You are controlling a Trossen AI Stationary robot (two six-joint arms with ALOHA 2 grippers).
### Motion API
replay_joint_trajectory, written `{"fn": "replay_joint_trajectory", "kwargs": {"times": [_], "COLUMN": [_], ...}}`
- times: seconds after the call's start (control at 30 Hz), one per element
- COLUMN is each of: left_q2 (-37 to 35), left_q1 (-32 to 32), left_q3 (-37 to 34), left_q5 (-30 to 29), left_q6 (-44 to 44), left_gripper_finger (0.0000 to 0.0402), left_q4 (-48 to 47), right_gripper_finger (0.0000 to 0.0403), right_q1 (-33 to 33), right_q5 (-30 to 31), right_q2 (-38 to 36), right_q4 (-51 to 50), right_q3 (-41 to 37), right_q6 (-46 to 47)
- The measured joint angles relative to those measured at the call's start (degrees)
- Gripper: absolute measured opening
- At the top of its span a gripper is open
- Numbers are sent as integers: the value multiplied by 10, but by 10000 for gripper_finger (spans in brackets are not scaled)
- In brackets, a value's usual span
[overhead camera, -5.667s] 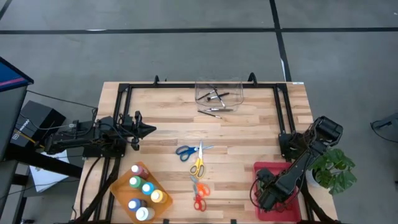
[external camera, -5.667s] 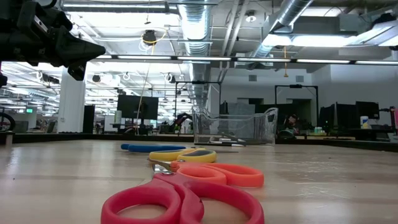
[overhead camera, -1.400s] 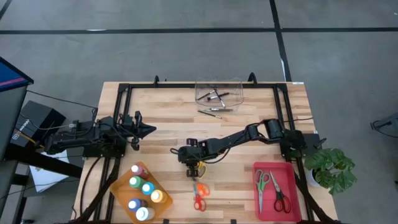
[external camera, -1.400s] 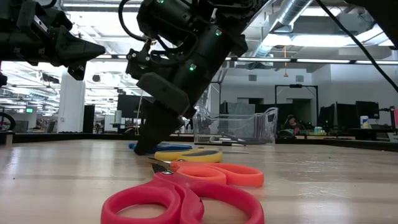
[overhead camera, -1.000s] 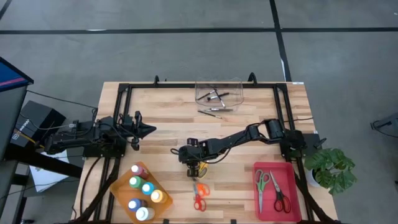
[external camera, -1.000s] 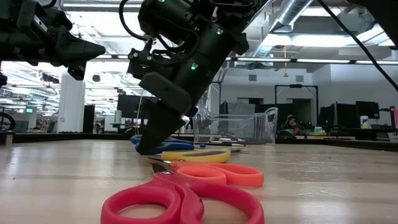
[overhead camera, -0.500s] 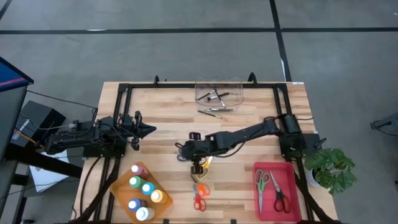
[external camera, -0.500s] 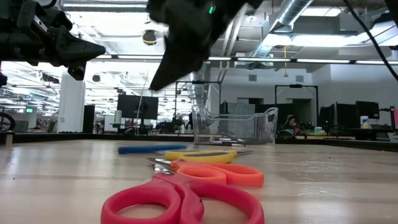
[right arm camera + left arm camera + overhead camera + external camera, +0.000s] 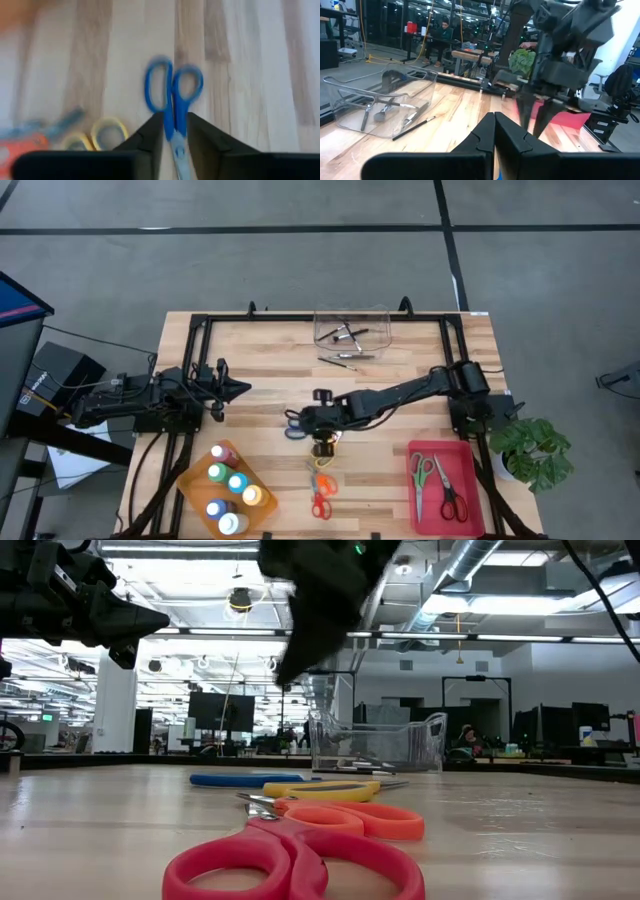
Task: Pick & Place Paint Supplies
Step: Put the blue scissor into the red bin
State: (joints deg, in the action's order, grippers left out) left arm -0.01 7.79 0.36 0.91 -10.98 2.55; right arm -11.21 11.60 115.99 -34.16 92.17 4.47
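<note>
The blue scissors lie flat on the wood at mid-table, and the low view shows them resting there. Yellow scissors lie beside them, with orange and red scissors nearer. My right gripper hangs open above the blue scissors, pointing down, clear of the table. In its wrist view the blue blades show below, between the fingers. My left gripper waits shut at the table's left. Paint bottles stand in an orange tray. Brushes lie by a clear bin.
A red tray at the near right holds a green and a red pair of scissors. The clear bin with brushes stands at the far edge. A black frame runs along the left, far and right sides. Bare wood lies between bin and scissors.
My right gripper, which stood down at the blue scissors' handles a second ago, has risen well clear of the table and shifted slightly toward the right. The blue scissors tipped up a little while it was down and now lie flat on the table again.
</note>
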Motion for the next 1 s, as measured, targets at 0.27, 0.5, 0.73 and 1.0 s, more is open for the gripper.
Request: {"fn": "replay_joint_trajectory", "kwargs": {"times": [0.27, 0.5, 0.73, 1.0], "left_q2": [0, 0, 0, 0], "left_q1": [0, 0, 0, 0], "left_q3": [0, 0, 0, 0], "left_q5": [0, 0, 0, 0], "left_q6": [0, 0, 0, 0], "left_gripper_finger": [0, 0, 0, 0], "left_q4": [2, -4, -2, 0], "right_gripper_finger": [181, 191, 185, 168], "right_q1": [11, 27, 48, 47], "right_q5": [-19, -27, -38, -40], "right_q2": [76, 154, 164, 163], "right_q4": [135, 115, 93, 61], "right_q3": [13, 70, 102, 101], "right_q6": [-32, -34, -31, -30]}}
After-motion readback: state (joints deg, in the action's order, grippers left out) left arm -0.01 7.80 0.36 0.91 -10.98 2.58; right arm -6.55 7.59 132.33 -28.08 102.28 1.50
